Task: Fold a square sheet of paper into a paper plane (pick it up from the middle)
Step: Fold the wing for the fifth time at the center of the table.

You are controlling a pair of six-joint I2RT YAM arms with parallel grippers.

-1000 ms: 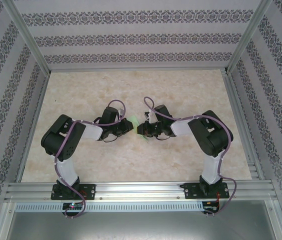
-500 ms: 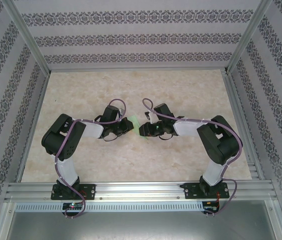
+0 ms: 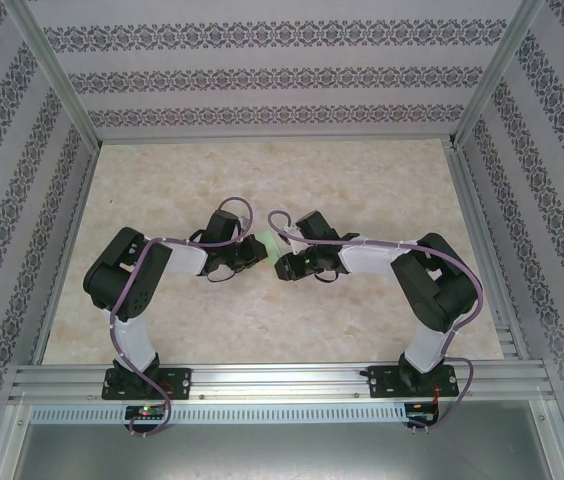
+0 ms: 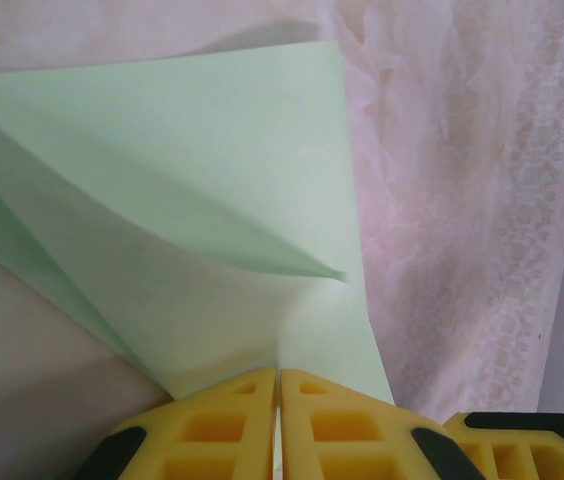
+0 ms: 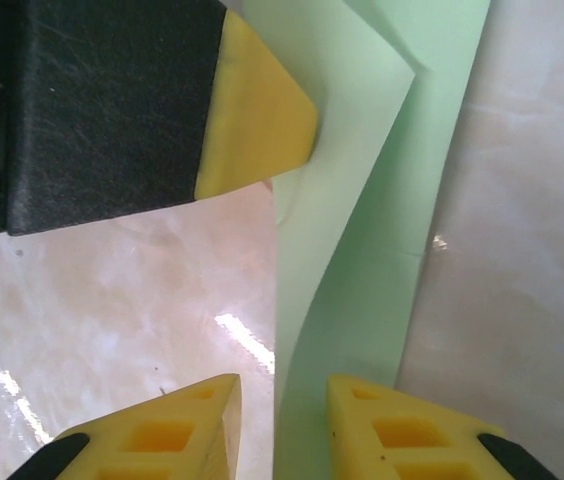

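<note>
Folding stood midway: the left gripper (image 4: 278, 380) clamped the creased square sheet of paper (image 4: 212, 150), the right gripper's (image 5: 282, 388) jaws open astride it.

Top view: fixed, high behind both arm bases (image 3: 147, 380), looking down and forward across the whole worktop (image 3: 362, 170). Left wrist view: close in, sighting past the left gripper (image 4: 278, 375) onto the sheet of paper (image 4: 212, 170). Right wrist view: equally close, past the right gripper (image 5: 282, 385), facing the left gripper. All three share the paper, mid-worktop.
</note>
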